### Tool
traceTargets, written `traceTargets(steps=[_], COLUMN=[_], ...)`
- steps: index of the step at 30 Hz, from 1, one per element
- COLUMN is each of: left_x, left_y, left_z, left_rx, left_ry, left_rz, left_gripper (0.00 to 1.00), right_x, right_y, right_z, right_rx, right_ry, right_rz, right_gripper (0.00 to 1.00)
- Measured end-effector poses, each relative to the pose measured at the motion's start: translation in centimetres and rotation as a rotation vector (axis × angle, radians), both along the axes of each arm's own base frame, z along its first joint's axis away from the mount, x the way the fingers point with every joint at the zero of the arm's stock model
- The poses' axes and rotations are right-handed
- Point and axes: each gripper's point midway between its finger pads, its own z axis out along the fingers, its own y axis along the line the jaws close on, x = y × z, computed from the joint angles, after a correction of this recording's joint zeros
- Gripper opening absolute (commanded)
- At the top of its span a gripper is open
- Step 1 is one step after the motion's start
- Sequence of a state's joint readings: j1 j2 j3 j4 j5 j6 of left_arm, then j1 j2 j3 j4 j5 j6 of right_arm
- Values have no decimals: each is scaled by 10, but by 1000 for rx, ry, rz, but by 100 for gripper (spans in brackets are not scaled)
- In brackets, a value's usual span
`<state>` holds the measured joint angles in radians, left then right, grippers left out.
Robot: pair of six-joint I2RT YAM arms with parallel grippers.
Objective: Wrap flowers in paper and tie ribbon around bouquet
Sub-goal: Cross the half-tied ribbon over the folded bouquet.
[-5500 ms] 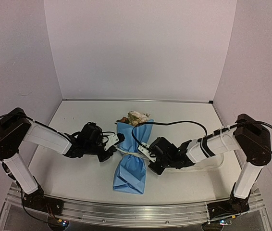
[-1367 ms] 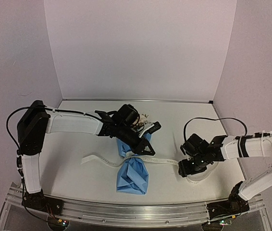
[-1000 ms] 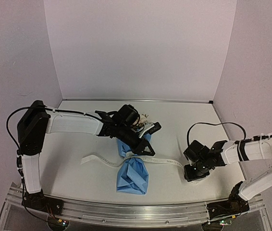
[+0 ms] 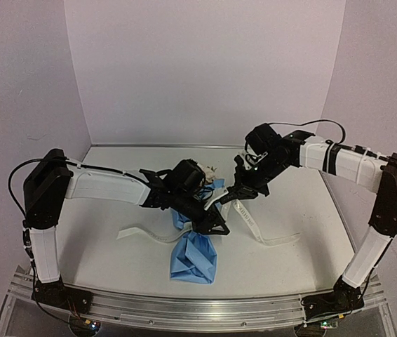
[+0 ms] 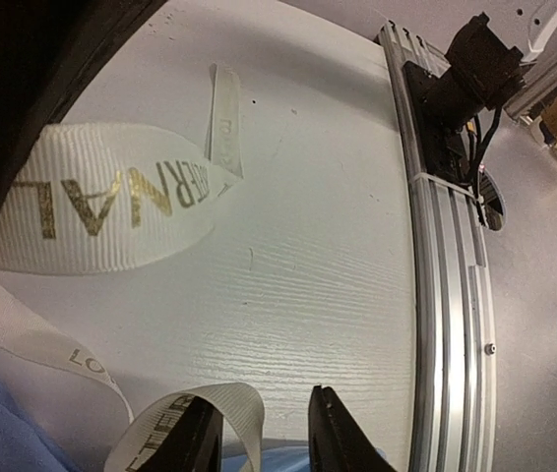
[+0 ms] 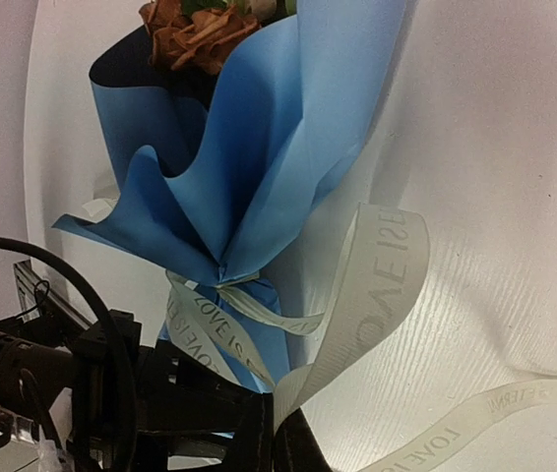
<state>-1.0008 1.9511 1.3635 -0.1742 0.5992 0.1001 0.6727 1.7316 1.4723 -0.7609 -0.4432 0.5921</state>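
Observation:
The bouquet lies mid-table, its light-blue paper pinched at the waist by a turn of cream ribbon. Rust flowers show at its wide end. My left gripper sits at the waist, over the paper. Its jaws are open, and a ribbon loop curls over one finger. My right gripper is raised to the bouquet's right. It is shut on the ribbon, which arcs from its tips to the waist.
One ribbon tail trails left on the table and another lies to the right. The metal rail runs along the near edge. White walls close in the back and both sides.
My right gripper shut on the ribbon low at the right, then lifted it up and back toward the bouquet. My left gripper's jaws have parted at the waist.

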Motion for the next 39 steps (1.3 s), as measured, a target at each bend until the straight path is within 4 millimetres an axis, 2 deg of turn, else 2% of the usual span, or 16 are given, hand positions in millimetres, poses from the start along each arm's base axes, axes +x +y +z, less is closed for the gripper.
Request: traceTargets(steps=[6, 15, 24, 33, 39], left_x=[2, 4, 8, 10, 6], left_y=[-3, -7, -5, 3, 3], left_z=[5, 10, 8, -6, -3], left_rx=[-16, -41, -26, 30, 16], left_ry=[-2, -5, -24, -25, -15], left_rz=[6, 16, 35, 61, 51], left_gripper=[50, 66, 69, 76, 75], right_x=[-2, -7, -11, -14, -15], right_y=[0, -2, -6, -7, -8], right_z=[6, 5, 3, 2, 1], right_rx=[4, -7, -24, -33, -39], right_ry=[12, 36, 52, 57, 60], right_rz=[-2, 5, 12, 20, 24], right_gripper=[0, 0, 0, 0, 0])
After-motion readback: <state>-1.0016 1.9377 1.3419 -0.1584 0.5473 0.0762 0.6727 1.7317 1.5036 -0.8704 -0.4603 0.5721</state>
